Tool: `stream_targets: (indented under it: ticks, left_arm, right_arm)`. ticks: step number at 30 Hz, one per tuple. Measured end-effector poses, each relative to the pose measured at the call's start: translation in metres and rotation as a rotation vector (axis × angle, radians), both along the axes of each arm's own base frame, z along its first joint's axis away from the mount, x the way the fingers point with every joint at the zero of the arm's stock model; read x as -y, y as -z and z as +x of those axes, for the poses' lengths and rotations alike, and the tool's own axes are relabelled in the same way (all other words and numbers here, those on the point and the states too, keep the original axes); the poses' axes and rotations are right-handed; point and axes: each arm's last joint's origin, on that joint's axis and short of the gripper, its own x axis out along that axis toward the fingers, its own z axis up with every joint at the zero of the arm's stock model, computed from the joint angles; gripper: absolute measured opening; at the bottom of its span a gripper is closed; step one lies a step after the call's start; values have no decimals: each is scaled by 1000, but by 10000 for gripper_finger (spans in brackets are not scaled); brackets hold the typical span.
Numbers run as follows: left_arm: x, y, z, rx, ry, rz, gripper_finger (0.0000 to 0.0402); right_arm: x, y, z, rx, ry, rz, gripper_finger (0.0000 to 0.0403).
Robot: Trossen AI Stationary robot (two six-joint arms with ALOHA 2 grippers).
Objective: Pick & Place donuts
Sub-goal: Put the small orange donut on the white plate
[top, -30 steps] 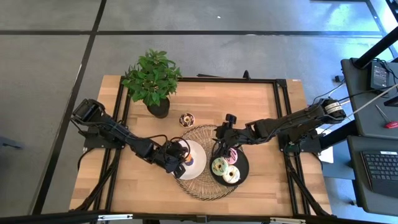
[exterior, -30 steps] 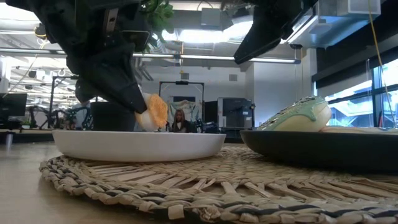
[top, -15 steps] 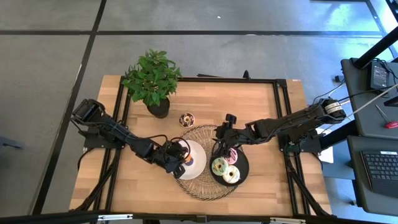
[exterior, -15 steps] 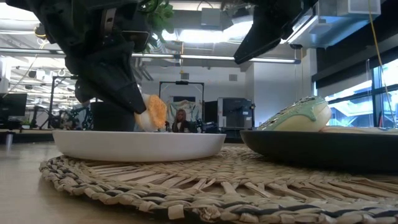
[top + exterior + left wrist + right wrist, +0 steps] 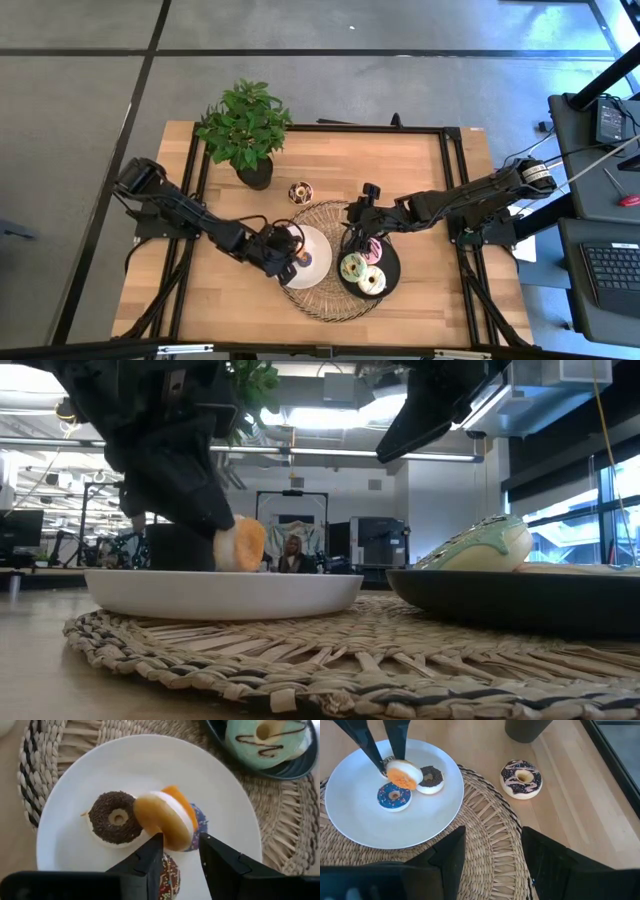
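Observation:
My left gripper [image 5: 179, 845] is over the white plate [image 5: 318, 262], opening around a small orange-iced donut [image 5: 167, 820]. Under it on the plate lie a chocolate-sprinkled donut [image 5: 114, 817], a blue-iced one [image 5: 394, 796] and a dark sprinkled one [image 5: 170, 867] half hidden by the fingers. My right gripper [image 5: 492, 840] hangs open above the woven mat [image 5: 330, 295], between the two plates. The black plate [image 5: 392, 272] holds a green donut [image 5: 351, 267], a cream one [image 5: 371, 281] and a pink one [image 5: 372, 250]. A chocolate donut with pink drizzle [image 5: 522, 779] lies flat on the table. My left gripper loosens its two fingertips from the orange donut's rim [image 5: 172, 842], coming from above at a slant. The donut stands on edge, tilted, its orange icing [image 5: 402, 777] turned sideways. The plate's rim [image 5: 230, 580] hides whether its lower edge touches the plate.
A potted plant [image 5: 245, 130] stands on the table's far left part, behind the loose drizzled donut [image 5: 300, 192]. The mat carries both plates side by side. Bare wood [image 5: 420, 170] lies toward the far right. A black frame [image 5: 448, 180] runs around the tabletop.
In the low view the orange donut has sunk a little toward the white plate and turned slightly. The left gripper's finger now stands a bit higher against it. The right arm has kept still.

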Motion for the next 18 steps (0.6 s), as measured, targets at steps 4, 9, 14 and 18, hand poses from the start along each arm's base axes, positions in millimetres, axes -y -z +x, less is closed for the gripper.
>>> stream_targets:
  ticks: [4, 9, 14, 18]
  left_arm:
    - [-1, -4, -1, 10, 0, -5, 132]
    - [-1, -4, -2, 8, -12, -15, 140]
    - [-1, -4, -2, 7, -19, -30, 141]
    - [0, -4, -2, -2, -6, -52, 141]
  right_arm:
    - [0, 0, 0, 0, -1, 0, 194]
    - [0, 0, 0, 0, -1, 0, 194]
    - [0, 0, 0, 0, -1, -1, 194]
    - [0, 0, 0, -1, -1, -1, 194]
